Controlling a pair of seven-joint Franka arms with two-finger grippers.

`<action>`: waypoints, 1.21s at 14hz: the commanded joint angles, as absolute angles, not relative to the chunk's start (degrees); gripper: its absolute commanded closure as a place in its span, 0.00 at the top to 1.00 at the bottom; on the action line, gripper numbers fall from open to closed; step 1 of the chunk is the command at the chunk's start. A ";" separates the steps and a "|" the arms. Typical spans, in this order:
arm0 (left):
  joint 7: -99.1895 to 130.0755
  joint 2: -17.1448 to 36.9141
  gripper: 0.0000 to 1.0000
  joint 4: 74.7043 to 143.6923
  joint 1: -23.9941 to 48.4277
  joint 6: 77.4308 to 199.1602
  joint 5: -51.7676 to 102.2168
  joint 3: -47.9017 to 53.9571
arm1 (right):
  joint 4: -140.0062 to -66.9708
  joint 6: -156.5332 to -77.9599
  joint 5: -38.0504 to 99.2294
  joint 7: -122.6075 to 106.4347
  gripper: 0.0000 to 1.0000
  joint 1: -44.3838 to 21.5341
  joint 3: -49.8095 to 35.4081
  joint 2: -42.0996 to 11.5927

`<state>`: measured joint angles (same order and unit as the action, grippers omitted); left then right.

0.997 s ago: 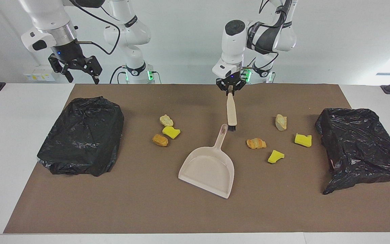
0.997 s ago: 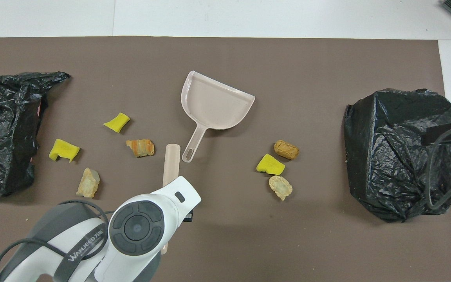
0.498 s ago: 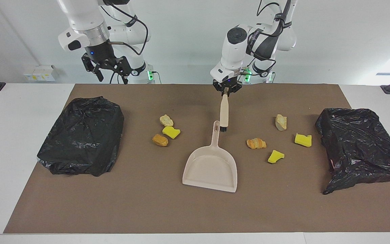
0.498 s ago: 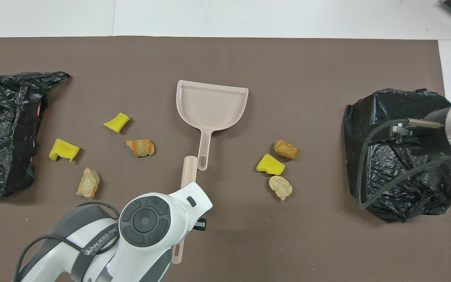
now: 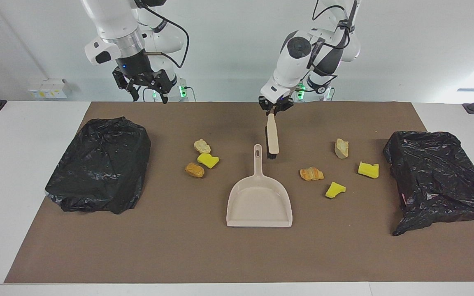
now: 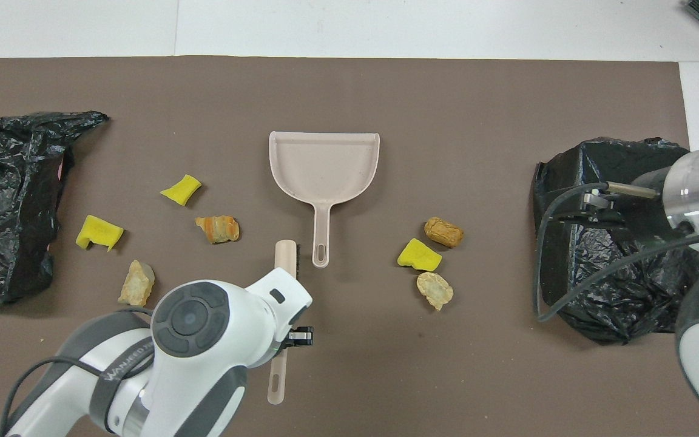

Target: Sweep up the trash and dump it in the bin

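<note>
- The left claw [image 5: 275, 111] is clamped tight on the brush [image 5: 272, 137], gripping it partway along the handle; the brush hangs slanted over the brown mat [image 5: 237, 255], bristle end down, just beside the tip of the dustpan handle.
- The dustpan [image 5: 259, 203] lies flat mid-worktop, long axis running straight from the robots outward: handle tip nearer to the robots, open mouth farther from them.
- That is the key relation: the brush head sits just toward the left arm's end from the dustpan handle, so either trash group would have to be swept in around to the mouth.
- Trash, group one, toward the left arm's end: orange bread piece [image 5: 311, 174], yellow sponge chunk [image 5: 335, 189], second yellow sponge [image 5: 368, 169], tan bread lump [image 5: 341, 148]. All apart from each other, between the dustpan and the black bag-lined bin [image 5: 436, 181].
- Group two, toward the right arm's end: cream lump [image 5: 202, 146], yellow sponge wedge [image 5: 208, 160], brown bread piece [image 5: 194, 169], close-packed, the wedge touching or nearly touching its neighbours.
- The left arm is nearer to the four-piece group; I judge that the likelier first sweep.
- The right claw [image 5: 146, 84] hangs wide and empty, up in the air near its own base, roughly between the second black bin [image 5: 99, 164] and the cream lump.
- Since a second ago: the dustpan has swung from skewed to squared-up, the brush has shifted alongside its handle, and the right arm has travelled in from over its bin toward the middle.
</note>
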<state>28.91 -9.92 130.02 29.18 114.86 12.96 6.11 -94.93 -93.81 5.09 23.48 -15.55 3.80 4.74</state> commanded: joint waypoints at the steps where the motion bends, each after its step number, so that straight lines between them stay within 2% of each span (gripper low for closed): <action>1: 28.91 -11.34 0.00 130.34 23.13 113.12 11.44 6.33 | -95.63 -97.90 6.06 24.70 1.00 -19.06 3.69 2.82; 4: 29.09 -11.42 0.00 130.78 17.42 112.94 5.03 6.24 | -95.01 -100.01 5.72 26.27 1.00 -23.97 3.69 -0.69; 7: 29.62 -13.44 0.00 131.83 12.14 110.84 3.88 6.07 | -94.57 -108.51 4.84 34.86 1.00 -30.47 3.69 -9.64; 9: 29.71 -16.68 0.00 135.07 7.49 110.04 1.68 6.15 | -93.69 -113.10 4.92 38.40 1.00 -33.91 3.69 -15.27; 12: 29.36 -20.20 0.00 139.64 0.02 109.68 0.27 6.24 | -93.87 -117.76 5.01 41.38 1.00 -38.04 3.69 -19.76; 14: 28.57 -24.33 0.00 144.82 -2.62 111.18 -1.58 6.15 | -93.69 -124.59 4.92 44.46 1.00 -40.42 3.69 -24.85; 17: 27.86 -26.28 0.00 148.44 -3.34 112.05 -1.67 6.33 | -94.30 -125.95 4.40 43.86 1.00 -41.31 3.69 -26.28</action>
<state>28.12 -22.78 144.61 -2.92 109.80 -0.76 5.49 -95.21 -125.73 5.11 43.20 -41.49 3.49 -25.79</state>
